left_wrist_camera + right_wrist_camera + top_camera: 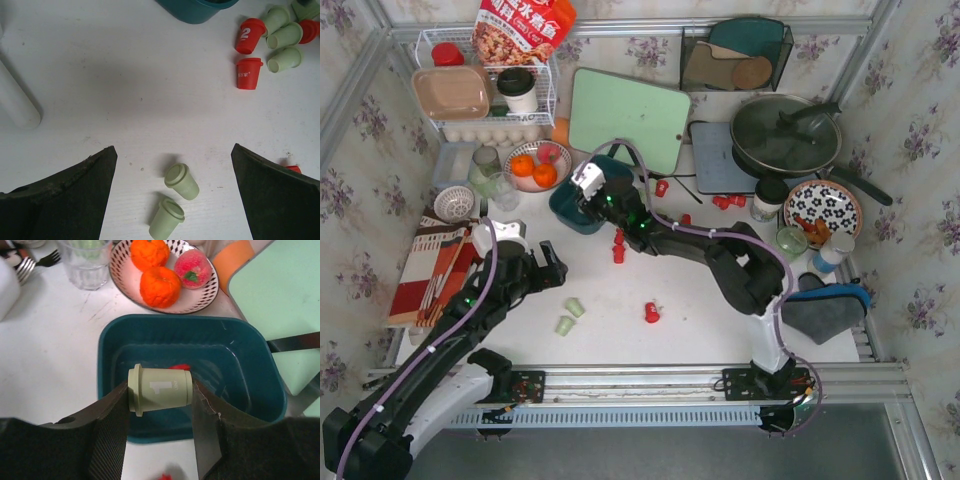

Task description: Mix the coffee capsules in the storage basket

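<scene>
My right gripper (160,395) is shut on a pale green capsule (160,389), held sideways over the near rim of the teal storage basket (260,360). A red capsule (180,367) lies inside the basket. In the top view the right gripper (588,190) is at the basket (565,210). My left gripper (172,165) is open above two pale green capsules (181,181) lying on the white table; they also show in the top view (570,315). Red capsules (618,245) and another red capsule (651,313) lie loose on the table.
A plate of oranges (165,275) and a glass (90,262) stand to the left of the basket. A green cutting board (625,118) is to its right, with a pan (788,135) and a patterned bowl (823,208), and a white wire rack (485,90) is at the back left. More capsules (280,37) lie near the basket.
</scene>
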Robot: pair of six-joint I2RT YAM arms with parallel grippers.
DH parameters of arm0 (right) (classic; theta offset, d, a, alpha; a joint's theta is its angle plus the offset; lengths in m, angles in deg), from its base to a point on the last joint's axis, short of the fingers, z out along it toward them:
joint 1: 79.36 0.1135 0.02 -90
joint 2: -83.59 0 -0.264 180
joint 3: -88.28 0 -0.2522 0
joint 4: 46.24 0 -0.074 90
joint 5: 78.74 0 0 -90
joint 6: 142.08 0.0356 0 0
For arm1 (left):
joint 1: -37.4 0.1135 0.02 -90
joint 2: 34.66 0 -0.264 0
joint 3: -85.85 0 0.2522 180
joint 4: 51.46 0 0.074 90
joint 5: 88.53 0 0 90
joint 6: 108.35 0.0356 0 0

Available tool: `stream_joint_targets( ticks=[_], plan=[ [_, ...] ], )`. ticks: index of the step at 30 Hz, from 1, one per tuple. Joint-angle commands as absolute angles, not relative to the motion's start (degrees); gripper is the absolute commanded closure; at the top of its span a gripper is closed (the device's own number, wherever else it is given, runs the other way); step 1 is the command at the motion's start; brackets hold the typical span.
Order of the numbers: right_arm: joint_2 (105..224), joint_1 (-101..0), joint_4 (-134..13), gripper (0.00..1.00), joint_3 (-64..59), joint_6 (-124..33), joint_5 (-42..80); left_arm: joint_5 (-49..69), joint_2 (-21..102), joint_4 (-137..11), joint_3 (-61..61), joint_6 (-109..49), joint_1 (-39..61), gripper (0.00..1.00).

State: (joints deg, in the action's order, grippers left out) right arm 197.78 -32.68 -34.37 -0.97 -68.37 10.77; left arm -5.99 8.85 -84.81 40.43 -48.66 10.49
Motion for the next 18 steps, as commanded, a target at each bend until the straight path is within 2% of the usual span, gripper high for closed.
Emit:
stream_joint_targets(
  ticks=[1, 5, 12, 15, 18],
  plan=[
    [203.9, -34.0, -33.2, 0.71, 5.7, -63.0, 11.5, -6.3, 9.1, -84.5, 40.4, -49.1, 10.5, 0.01],
    [208.3, -34.2, -36.3, 0.68, 9.6, -61.7, 11.9, -6.3, 8.9, -84.7, 40.4, -49.1, 10.6, 0.01],
    [210.0, -35.0, -37.9, 0.51, 10.8, -58.5, 12.3, -6.2, 8.2, -84.5, 40.5, -49.3, 10.5, 0.01],
    [210.1, -35.0, -38.3, 0.40, 10.9, -57.9, 11.8, -6.4, 7.9, -84.7, 40.5, -49.2, 10.5, 0.01],
    [209.7, -35.0, -38.9, 0.23, 11.0, -57.3, 12.6, -6.8, 7.6, -84.7, 40.7, -49.2, 10.5, 0.01]
  ],
)
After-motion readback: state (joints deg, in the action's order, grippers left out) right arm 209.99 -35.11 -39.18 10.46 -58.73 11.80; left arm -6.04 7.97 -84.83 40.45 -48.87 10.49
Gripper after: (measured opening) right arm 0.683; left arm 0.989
